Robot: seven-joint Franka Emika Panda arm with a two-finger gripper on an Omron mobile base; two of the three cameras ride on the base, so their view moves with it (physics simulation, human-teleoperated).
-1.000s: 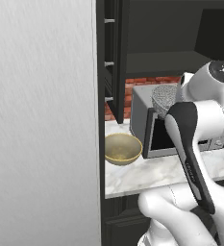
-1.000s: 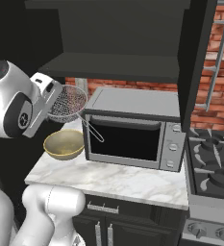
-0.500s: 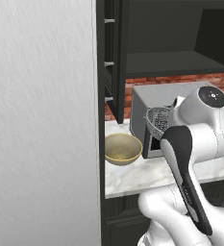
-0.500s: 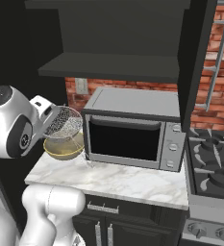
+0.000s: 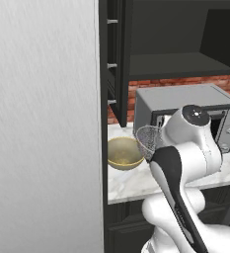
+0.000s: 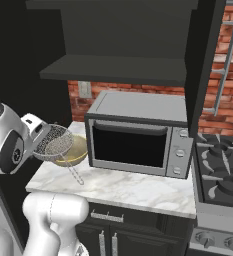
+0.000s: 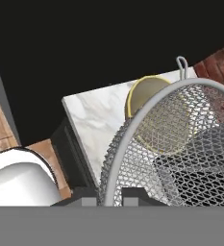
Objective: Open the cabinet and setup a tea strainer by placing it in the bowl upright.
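The tea strainer [image 6: 55, 142], a grey mesh basket with a thin wire handle, hangs tilted just above the counter, in front of the bowl [image 6: 79, 152]. My gripper [image 6: 41, 135] is shut on its rim. In the hand view the strainer [image 7: 180, 144] looms large above my fingertips and the gripper [image 7: 108, 196], with the olive-yellow bowl [image 7: 144, 93] showing past its rim. From the left, the strainer [image 5: 148, 141] sits right of the bowl [image 5: 124, 153]. The cabinet [image 6: 118, 70] stands open, its dark shelves bare.
A grey microwave [image 6: 138, 132] stands right beside the bowl on the marble counter [image 6: 138, 187]. A stove [image 6: 220, 175] lies to the right. The open cabinet doors [image 5: 117, 64] [image 6: 203, 60] jut out on both sides. A grey wall [image 5: 42, 123] is close at left.
The arm has carried the strainer down from microwave-top height and toward the bowl. It now hangs low beside the bowl, still gripped.
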